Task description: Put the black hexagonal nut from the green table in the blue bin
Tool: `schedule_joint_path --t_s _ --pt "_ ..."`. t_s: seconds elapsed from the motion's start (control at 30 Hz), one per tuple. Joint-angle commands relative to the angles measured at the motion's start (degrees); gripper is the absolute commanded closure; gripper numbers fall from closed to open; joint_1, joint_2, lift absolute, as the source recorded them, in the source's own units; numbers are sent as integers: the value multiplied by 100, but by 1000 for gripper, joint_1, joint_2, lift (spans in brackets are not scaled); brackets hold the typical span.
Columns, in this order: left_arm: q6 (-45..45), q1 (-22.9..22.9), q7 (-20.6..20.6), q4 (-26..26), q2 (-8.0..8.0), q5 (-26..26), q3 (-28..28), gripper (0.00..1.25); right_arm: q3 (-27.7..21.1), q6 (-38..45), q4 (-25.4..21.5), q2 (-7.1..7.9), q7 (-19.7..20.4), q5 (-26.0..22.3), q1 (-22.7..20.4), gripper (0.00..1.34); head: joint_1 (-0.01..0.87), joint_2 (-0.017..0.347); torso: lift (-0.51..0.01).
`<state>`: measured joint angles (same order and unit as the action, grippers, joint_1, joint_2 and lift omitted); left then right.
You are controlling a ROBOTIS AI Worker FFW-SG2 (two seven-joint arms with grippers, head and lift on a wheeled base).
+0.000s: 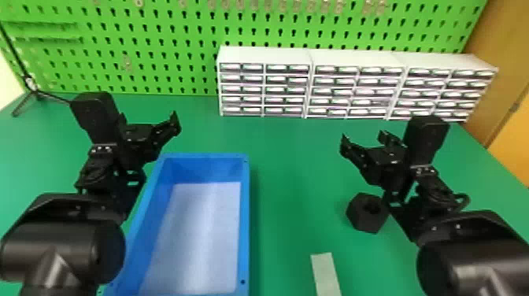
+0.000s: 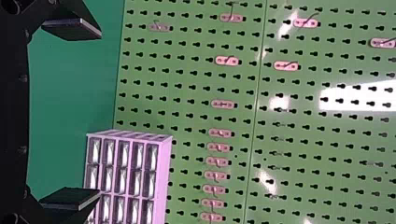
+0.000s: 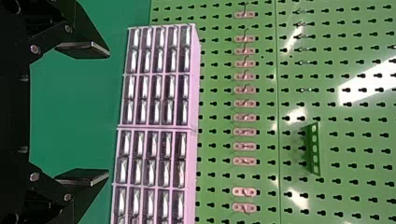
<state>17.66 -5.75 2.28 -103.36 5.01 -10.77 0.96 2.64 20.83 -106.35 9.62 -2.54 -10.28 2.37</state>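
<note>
R gripper is held wide w/ nothing between its fingers; L gripper is likewise spread wide, w/ nothing gripped. Both are seen raised over the table, the R one farther out than the nut, the L one beyond the L side of the bin.

Progress: by all appearances, task is at its start. The black hexagonal nut isn't yet picked; it is seen on the green table, hole facing up, R of the blue bin & well apart from it. Its R edge is met in view by the R arm; whether it's touched can't be told. Left to do, presumably: R gripper to be drawn back & lowered over nut, nut to be clamped, lifted, carried L over the rim & released inside. Care may be needed so that nut isn't knocked by the wrist on approach.

Surface: plain green top; a pale strip is laid near the front edge of view, betw. bin & nut. Bin is lined w/ a whitish base.

Room: table is backed by a green pegboard, w/ small hooks fitted in rows. White drawer units are lined up against it; a thin black stand is placed far L, & a brown panel is seen far R.
</note>
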Motion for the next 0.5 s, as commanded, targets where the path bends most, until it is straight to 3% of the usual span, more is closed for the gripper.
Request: schedule_joint_path --t_s 0.0,0.47 --pt "1 -5 0 0 0 -4 -8 98 0 0 0 -4 8 0 0 369 692 8 -97" --pt "1 4 0 0 0 -4 1 96 0 9 0 -12 -1 -9 -9 369 692 8 -97"
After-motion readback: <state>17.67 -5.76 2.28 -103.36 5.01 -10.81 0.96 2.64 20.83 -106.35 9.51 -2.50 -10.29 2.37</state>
